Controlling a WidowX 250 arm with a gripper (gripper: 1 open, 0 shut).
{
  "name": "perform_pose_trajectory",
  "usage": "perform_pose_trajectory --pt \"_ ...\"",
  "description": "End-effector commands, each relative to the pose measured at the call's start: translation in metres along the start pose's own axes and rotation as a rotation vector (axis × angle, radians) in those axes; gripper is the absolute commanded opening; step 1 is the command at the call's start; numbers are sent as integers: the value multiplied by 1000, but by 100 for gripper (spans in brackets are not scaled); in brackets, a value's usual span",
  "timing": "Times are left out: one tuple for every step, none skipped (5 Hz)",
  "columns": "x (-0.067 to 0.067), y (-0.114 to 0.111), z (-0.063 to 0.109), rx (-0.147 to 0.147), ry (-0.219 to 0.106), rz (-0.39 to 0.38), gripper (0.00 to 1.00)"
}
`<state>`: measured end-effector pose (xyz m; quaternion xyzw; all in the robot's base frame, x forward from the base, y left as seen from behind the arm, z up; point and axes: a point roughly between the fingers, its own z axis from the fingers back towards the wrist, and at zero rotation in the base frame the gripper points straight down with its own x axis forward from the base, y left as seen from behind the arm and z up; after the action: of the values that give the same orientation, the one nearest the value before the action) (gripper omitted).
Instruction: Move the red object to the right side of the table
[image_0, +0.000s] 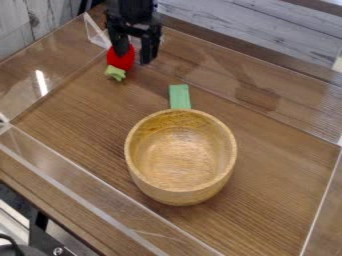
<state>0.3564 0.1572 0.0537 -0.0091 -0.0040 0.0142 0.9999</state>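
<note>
The red object (122, 56) lies near the far left corner of the table (80, 122), tilted so that its pale green leafy end points toward the near side. The gripper (138, 50) is right over it, dark fingers pointing down, one of them covering part of the red skin. The fingers are spread wide, seemingly so that they can pass on either side of the fruit before closing; whether they touch it I cannot tell. It does not look gripped, and its weight seems to rest on the wood.

Nearer than the fruit and to its right, the green handle (181, 97) reaches away from the wooden bowl (182, 157), which sits near the middle. The clear wall (43, 152) runs along the left edge, probably there to keep things from rolling off.

The task is at its reaching step. The next move calls for lowering and centring the fingers, then closing. A rounded body could roll if only one finger meets it. Carried right, it should pass above the handle and bowl.
</note>
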Motion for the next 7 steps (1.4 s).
perform_pose_trajectory --pt "6 5 4 38 -52 -61 100" --pt "13 18 7 51 -55 -38 100" --pt "18 28 14 60 -61 -14 100" --pt "19 31 21 73 -65 18 100" --pt "19 29 26 81 -61 44 100" --pt "21 26 29 87 -57 67 100" --pt "18 37 24 86 -51 18 100"
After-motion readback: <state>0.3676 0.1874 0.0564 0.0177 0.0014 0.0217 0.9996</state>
